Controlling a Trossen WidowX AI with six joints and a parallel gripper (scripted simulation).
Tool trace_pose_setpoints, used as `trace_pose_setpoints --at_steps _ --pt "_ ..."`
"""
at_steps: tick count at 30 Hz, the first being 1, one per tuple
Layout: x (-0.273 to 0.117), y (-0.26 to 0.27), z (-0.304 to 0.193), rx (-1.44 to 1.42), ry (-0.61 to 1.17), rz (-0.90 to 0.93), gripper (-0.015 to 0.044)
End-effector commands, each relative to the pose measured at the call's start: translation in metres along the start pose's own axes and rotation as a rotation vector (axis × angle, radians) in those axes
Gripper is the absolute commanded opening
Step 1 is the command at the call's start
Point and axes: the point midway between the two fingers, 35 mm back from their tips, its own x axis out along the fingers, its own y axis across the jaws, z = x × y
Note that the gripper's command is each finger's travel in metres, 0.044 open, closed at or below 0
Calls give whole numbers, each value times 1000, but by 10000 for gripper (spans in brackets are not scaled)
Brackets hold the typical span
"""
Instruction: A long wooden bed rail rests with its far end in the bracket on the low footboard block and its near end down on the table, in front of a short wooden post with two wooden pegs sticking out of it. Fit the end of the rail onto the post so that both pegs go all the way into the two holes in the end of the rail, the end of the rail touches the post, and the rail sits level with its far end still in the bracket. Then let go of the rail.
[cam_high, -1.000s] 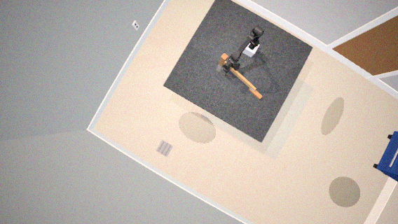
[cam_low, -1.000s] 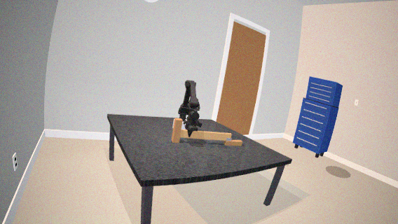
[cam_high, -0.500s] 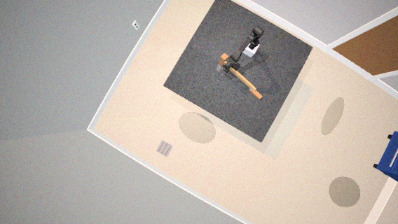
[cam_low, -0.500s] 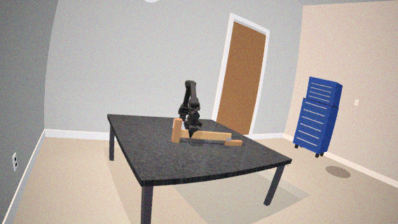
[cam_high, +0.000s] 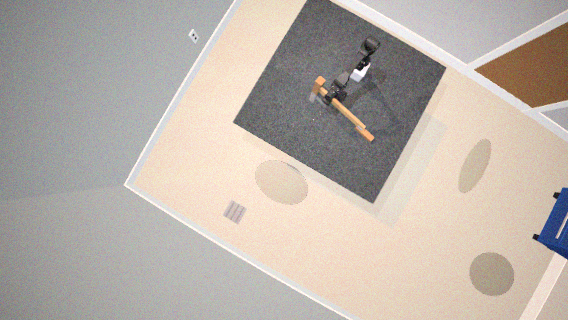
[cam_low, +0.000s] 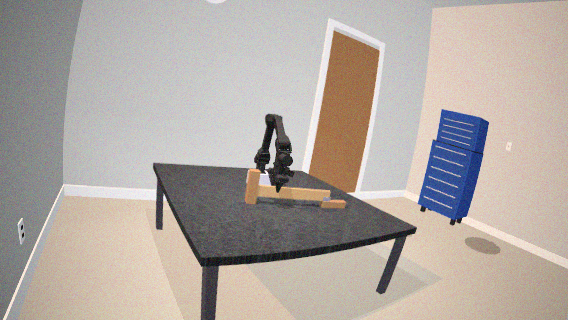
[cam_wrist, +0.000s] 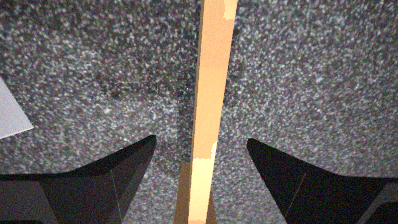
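Note:
The wooden rail (cam_high: 350, 113) (cam_low: 305, 194) (cam_wrist: 212, 75) runs from the post (cam_high: 320, 81) (cam_low: 252, 187) to the low footboard block (cam_high: 368, 134) (cam_low: 334, 204). Its near end is raised off the table and appears to meet the post, with no gap visible in the exterior view. The rail looks about level. Its far end sits at the bracket on the block. The pegs and holes are hidden, so their depth cannot be told. My gripper (cam_high: 331, 97) (cam_low: 278, 188) (cam_wrist: 203, 140) is wide open near the post, its fingers apart on either side of the rail, touching neither side in the wrist view.
The dark speckled table (cam_high: 300, 120) (cam_low: 225, 225) carries everything. The white arm base part (cam_high: 360, 71) stands behind the rail and a pale corner (cam_wrist: 12, 110) shows at the left of the wrist view. A blue cabinet (cam_low: 452, 170) stands on the floor away from the table.

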Motion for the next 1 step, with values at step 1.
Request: trace_pose_setpoints --at_steps 1 --pt "-1 0 1 4 -1 1 440"
